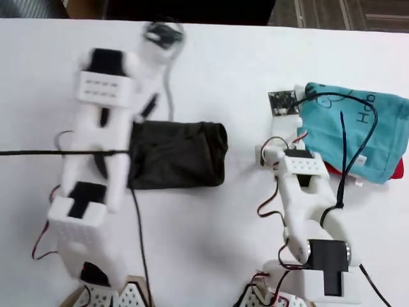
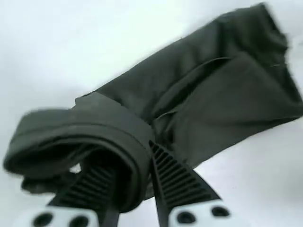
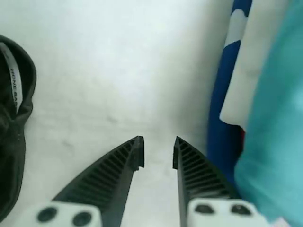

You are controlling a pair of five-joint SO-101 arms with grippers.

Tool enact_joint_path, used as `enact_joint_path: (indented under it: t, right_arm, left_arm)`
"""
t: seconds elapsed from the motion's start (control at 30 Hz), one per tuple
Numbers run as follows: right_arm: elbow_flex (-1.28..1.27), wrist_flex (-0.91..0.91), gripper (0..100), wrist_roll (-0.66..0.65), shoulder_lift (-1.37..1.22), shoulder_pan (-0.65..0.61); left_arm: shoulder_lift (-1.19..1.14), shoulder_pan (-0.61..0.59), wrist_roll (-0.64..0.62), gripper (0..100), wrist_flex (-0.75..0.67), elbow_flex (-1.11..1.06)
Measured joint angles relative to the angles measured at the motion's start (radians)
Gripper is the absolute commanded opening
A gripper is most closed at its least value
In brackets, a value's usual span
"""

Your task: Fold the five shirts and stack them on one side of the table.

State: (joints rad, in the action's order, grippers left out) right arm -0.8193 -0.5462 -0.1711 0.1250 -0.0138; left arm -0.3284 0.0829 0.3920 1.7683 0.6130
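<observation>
Left gripper point(image 2: 130, 163): fingers clamped on a thick rolled fold at one end of the dark shirt point(image 1: 182, 153), cloth bunched between the ribbed pads point(image 2: 177, 177). The dark shirt lies as a rough rectangle mid-table point(image 1: 223, 64), partly under the left arm and well apart from the pile on the right side. Right gripper point(image 3: 157, 142): fingers slightly parted, nothing between them, low over bare table just beside the pile. Pile: teal shirt point(image 1: 358, 128) on top, red edge point(image 1: 397, 169) showing beneath it; the right wrist view adds a blue and white edge point(image 3: 222, 118) under the teal. Judgement: the step in hand is either finishing the fold of the dark shirt or carrying it to the pile; cannot tell which. To do it well: hold all layers of the fold, not just the outer one; lift only enough that the free end trails flat and does not unroll; set it down square to the teal shirt; let go only once the cloth rests. The black cable point(image 1: 343, 147) draped across the pile looks like a snag risk. Writing: dark lettering on the teal shirt, partly under the cable; a pale neck label point(image 3: 12, 80) with small print in the dark shirt's collar; neither transcribed
</observation>
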Motion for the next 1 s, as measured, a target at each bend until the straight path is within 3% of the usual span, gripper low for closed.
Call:
enact_joint_path:
  t: [0.13,0.6,1.0]
  right_arm:
    - [0.0,0.0,10.9,0.0,0.0,0.0]
    - [0.0,0.0,10.9,0.0,0.0,0.0]
    - [-0.002,0.0,10.9,0.0,0.0,0.002]
  left_arm:
    - [0.0,0.117,-0.026,3,-0.012,-0.011]
    - [-0.224,0.285,-0.117,3,-0.126,-0.011]
    - [-0.324,0.351,-0.124,3,-0.149,-0.009]
